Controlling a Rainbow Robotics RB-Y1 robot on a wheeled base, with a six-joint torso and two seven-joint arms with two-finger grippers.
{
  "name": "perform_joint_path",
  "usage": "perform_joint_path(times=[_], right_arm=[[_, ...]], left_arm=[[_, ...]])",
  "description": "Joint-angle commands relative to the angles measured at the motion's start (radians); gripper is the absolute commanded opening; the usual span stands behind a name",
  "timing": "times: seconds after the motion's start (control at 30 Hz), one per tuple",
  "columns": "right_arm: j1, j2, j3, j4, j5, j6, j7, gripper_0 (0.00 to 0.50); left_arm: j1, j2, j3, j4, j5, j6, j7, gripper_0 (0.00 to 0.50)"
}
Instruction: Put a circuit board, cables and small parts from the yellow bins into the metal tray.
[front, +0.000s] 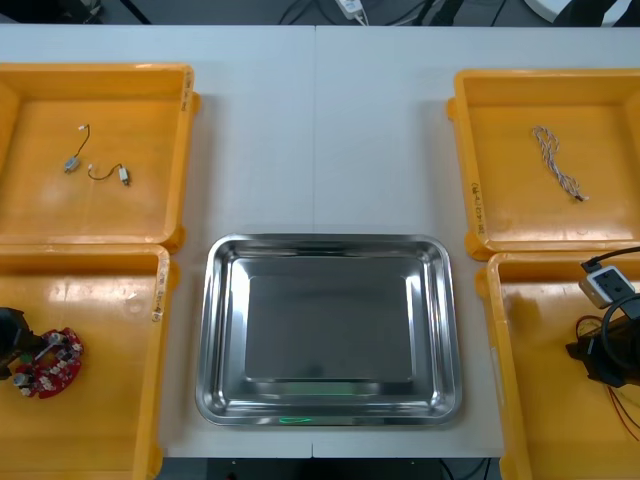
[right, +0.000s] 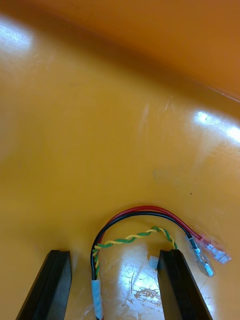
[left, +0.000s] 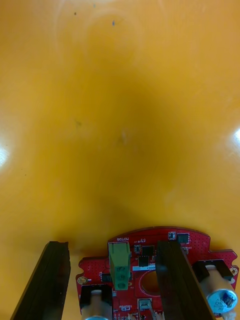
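Left gripper (left: 112, 246), spread, straddled the round red circuit board (left: 192, 246), apparently poised to clamp it; right gripper (right: 114, 253), equally spread, bracketed the looped cable bundle (right: 134, 237) likewise.

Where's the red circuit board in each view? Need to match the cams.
Front view: circuit board in the near left yellow bin, at the left gripper.
Left wrist view: circuit board at the left gripper's open fingers.
Right wrist view: right gripper, open, over a cable in the near right yellow bin.
Shared landmark: left gripper's black fingers.
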Motion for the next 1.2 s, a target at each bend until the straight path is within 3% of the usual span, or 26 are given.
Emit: perform_joint_path(times=[0.03,0.07,0.13,0.17,0.2,0.23,0.67,0.93,1.2], right_arm=[[0.024,0.022,0.047,0.042,0.005,0.006,0.03,0.414],[0.024,0.022,0.047,0.042,0.005,0.009,0.03,0.371],[0.026,0.022,0.047,0.042,0.005,0.014,0.03,0.183],[0.026,0.022,0.046,0.042,0.005,0.015,0.03,0.085],[0.026,0.022,0.046,0.044,0.005,0.017,0.03,0.032],[0.027,0.022,0.046,0.042,0.005,0.015,0.03,0.0],[0.016,0.022,0.027,0.025,-0.004,0.025,0.028,0.0],[-0.053,0.025,-0.06,-0.058,-0.015,0.201,0.016,0.0],[-0.145,0.034,-0.174,-0.105,-0.04,0.353,0.01,0.0]], left_arm=[[0.031,-0.009,-0.02,-0.005,-0.015,-0.022,-0.005,0.5],[0.031,-0.009,-0.02,-0.005,-0.017,-0.023,-0.005,0.5],[0.031,-0.009,-0.02,-0.004,-0.02,-0.023,-0.005,0.5],[0.031,-0.009,-0.02,-0.005,-0.021,-0.025,-0.009,0.361],[0.031,-0.009,-0.02,-0.005,-0.023,-0.025,-0.012,0.152],[0.031,-0.009,-0.02,-0.004,-0.023,-0.025,-0.015,0.005],[0.031,-0.009,-0.02,-0.004,-0.029,-0.033,-0.018,0.0],[0.023,-0.001,-0.011,-0.005,-0.017,-0.028,-0.018,0.0],[-0.023,0.043,0.049,-0.019,0.016,0.092,-0.024,0.0]])
